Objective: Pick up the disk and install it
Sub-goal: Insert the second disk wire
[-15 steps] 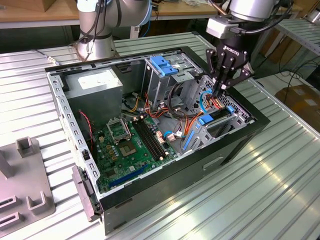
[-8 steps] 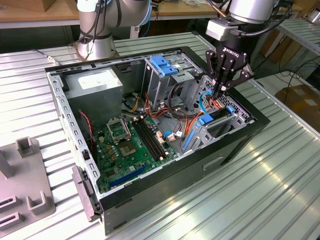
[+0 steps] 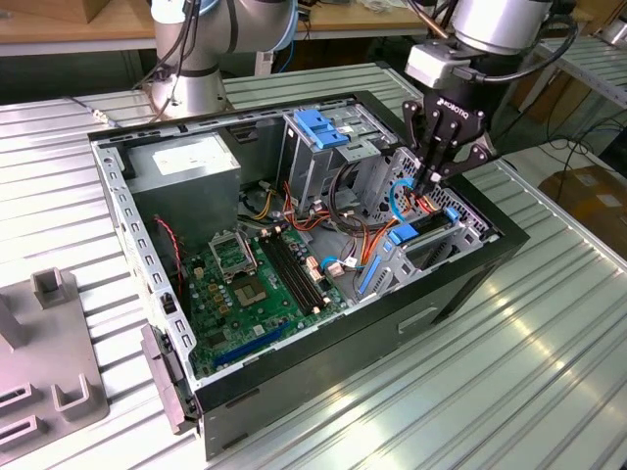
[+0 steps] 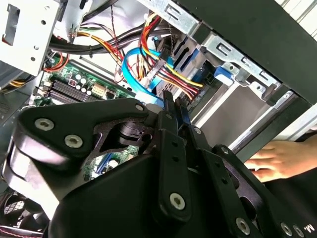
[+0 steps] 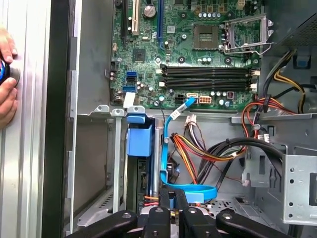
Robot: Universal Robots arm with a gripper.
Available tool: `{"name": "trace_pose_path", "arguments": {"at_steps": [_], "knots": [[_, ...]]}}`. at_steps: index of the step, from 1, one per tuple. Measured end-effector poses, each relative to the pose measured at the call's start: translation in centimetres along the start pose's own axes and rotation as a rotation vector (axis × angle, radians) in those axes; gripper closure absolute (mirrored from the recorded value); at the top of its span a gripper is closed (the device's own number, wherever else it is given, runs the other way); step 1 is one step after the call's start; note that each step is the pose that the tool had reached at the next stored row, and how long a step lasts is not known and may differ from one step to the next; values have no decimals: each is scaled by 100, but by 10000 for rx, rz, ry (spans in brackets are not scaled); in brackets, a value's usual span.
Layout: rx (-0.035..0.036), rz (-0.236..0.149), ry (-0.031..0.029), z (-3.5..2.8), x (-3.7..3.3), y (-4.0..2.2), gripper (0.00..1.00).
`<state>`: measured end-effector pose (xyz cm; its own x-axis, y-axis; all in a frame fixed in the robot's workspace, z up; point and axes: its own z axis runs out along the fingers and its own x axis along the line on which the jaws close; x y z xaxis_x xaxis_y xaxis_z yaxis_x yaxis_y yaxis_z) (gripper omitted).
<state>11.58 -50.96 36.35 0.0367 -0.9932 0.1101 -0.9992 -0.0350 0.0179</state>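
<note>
Exterior view: You see the gripper (image 3: 432, 181) lowered into the open computer case (image 3: 470, 284), over the drive bay at the corner of the case toward the exterior view's right. Its fingers stand nearly together, closed around a cable connector at the bay. The disk (image 3: 423, 230) sits in that bay directly below the gripper, with its blue caddy rail showing. Inside the case you also find the motherboard (image 3: 257, 284), the power supply (image 3: 186, 166) and a grey drive cage (image 3: 333, 147) with a blue bracket on top. The case lies on its side on the ribbed metal tabletop (image 3: 509, 392).

Second wrist view: The gripper (image 4: 176, 101) fingers run almost parallel with only a narrow gap, their tips at the blue data cable (image 4: 130, 69) and the red and yellow wire bundle (image 4: 171, 74). A person's hand (image 4: 277, 158) rests beside the case.

First wrist view: The gripper (image 5: 170, 201) tips pinch the connector where the blue data cable (image 5: 171, 144) loops down. The disk's blue caddy (image 5: 139, 139) is seated in the bay beside the gripper. A hand (image 5: 6, 79) lies on the tabletop outside the case wall.
</note>
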Motion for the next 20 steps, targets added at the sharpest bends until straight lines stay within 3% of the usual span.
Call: {"name": "trace_pose_path", "arguments": {"at_steps": [5, 12, 14, 15, 17, 20], "knots": [[23, -84, -325, 7, 56, 35, 84], [65, -121, -832, 32, 235, 51, 84], [94, -130, -924, 42, 312, 53, 84], [141, -137, -931, 50, 340, 57, 84], [302, -180, -932, 66, 363, 84, 84], [415, -203, -938, 78, 386, 102, 84]]}}
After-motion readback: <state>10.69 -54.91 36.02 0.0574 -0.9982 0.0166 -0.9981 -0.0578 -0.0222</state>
